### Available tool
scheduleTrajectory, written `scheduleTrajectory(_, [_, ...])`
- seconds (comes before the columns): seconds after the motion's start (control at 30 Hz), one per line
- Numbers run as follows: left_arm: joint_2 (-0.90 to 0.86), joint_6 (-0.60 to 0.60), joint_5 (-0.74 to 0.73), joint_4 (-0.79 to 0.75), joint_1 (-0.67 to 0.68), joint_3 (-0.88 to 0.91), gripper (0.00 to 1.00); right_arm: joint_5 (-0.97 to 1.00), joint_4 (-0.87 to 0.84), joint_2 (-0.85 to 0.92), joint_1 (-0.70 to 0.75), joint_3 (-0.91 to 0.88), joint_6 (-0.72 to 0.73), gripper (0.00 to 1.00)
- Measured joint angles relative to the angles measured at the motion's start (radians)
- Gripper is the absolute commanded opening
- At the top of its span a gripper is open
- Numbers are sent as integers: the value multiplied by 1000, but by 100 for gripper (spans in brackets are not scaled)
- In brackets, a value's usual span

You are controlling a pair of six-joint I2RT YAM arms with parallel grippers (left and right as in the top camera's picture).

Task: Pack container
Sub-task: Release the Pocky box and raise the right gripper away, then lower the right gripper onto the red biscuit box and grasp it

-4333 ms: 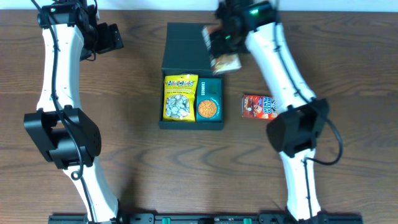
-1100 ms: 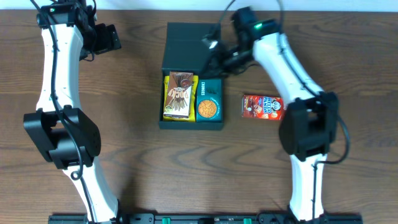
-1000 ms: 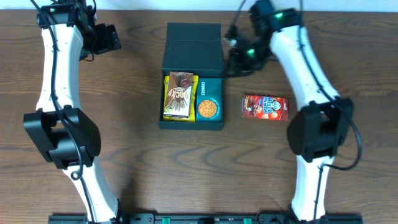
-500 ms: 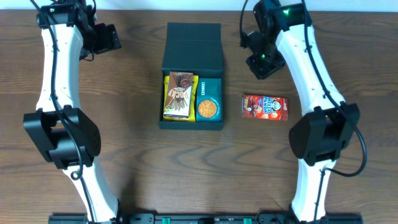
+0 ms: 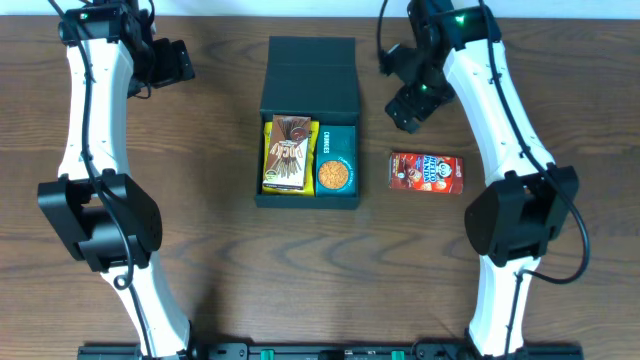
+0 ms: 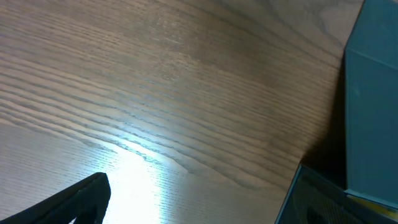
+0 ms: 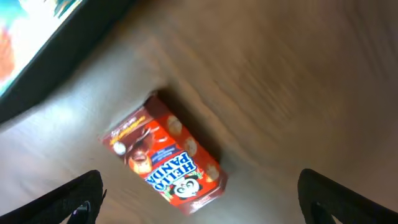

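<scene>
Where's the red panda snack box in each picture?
Overhead: the red snack box lies to the right of the container.
Left wrist: not in it.
Right wrist: lower middle, lying flat.
Shared landmark: the dark container, at the right edge in the left wrist view and at the upper left in the right wrist view.

Right gripper (image 5: 405, 103), now empty w/ fingers apart, has swung off to the right of the dark green cardboard box (image 5: 308, 75), leaving the brown snack packet (image 5: 288, 152) inside atop the yellow snack pkt (image 5: 268, 170).
</scene>
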State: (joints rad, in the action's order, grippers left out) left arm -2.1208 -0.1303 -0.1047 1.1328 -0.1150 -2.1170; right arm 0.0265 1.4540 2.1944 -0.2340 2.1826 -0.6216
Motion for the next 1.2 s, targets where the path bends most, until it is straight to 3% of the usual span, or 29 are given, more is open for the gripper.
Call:
scheduleTrajectory(0.13, [0, 0, 0, 14, 0, 0, 95, -34, -32, 0, 11, -109, -194, 99])
scheduleTrajectory(0.57, [0, 0, 0, 15, 0, 0, 95, -39, -115, 0, 48, -341, -407, 99])
scheduleTrajectory(1.2, [0, 0, 0, 10, 0, 0, 95, -132, -191, 0, 51, -490, -491, 99])
